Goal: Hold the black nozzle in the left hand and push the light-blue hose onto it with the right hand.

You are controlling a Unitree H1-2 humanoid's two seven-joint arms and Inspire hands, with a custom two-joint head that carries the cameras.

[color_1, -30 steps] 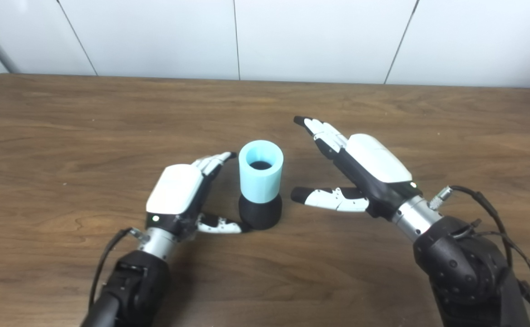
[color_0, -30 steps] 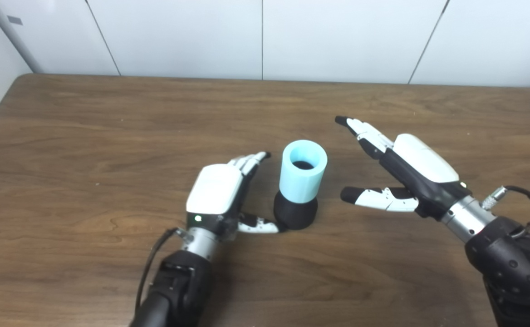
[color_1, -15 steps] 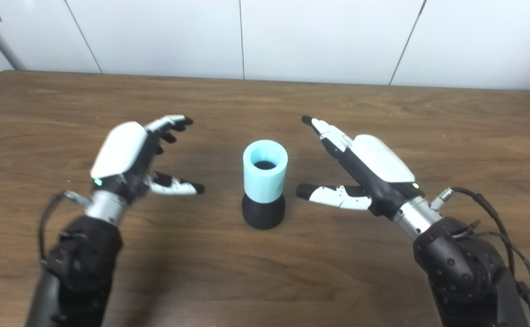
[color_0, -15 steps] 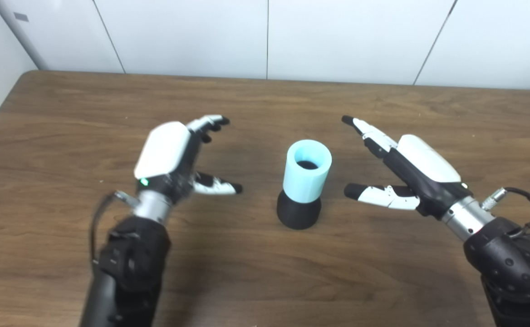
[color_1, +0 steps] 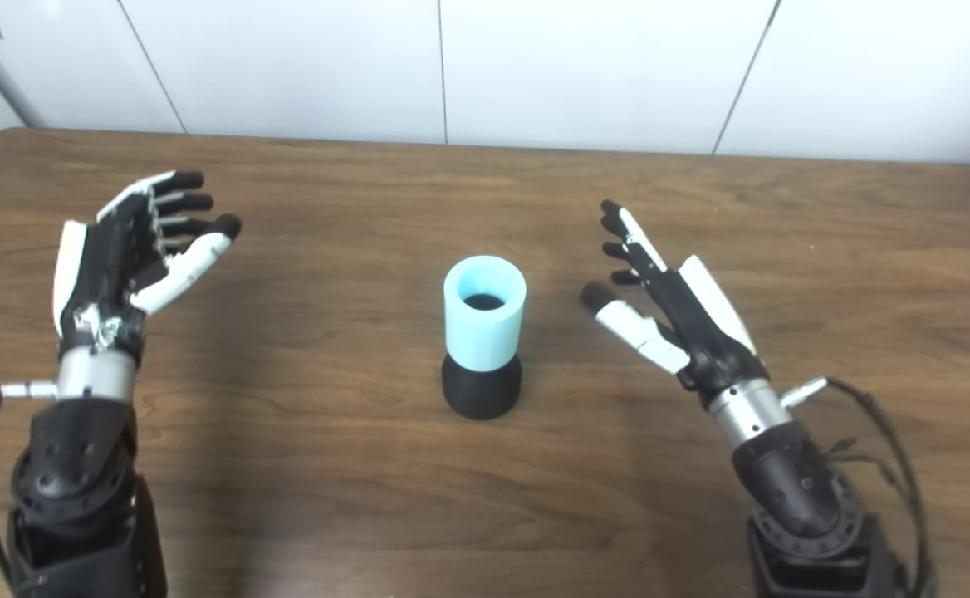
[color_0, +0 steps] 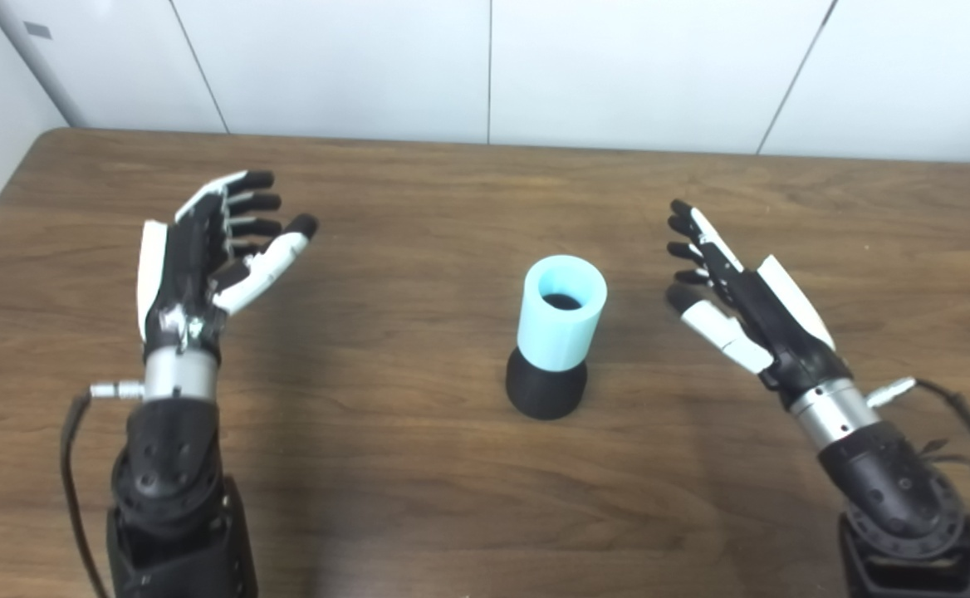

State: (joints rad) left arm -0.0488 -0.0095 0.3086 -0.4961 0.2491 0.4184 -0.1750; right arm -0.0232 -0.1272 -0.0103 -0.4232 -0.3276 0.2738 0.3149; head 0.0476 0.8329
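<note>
Both hands have backed off since a sec ago: left hand, which had its thumb against the nozzle base, is now well out to the left w/ palm turned inward and fingers spread, holding nothing. Right hand has rolled too, palm now facing left toward the middle, fingers apart & pointing to the far side, also empty.

Black nozzle stands upright on the wooden table, approx centre, w/ the light-blue hose seated on top of it, open end up, dark bore visible inside. Neither hand touches the pair. Right hand is nearer to it than the left; left is well apart from it, near the table's left side.

Cables trail from both wrists toward the near edge. White wall panels run behind the far edge of the table.
</note>
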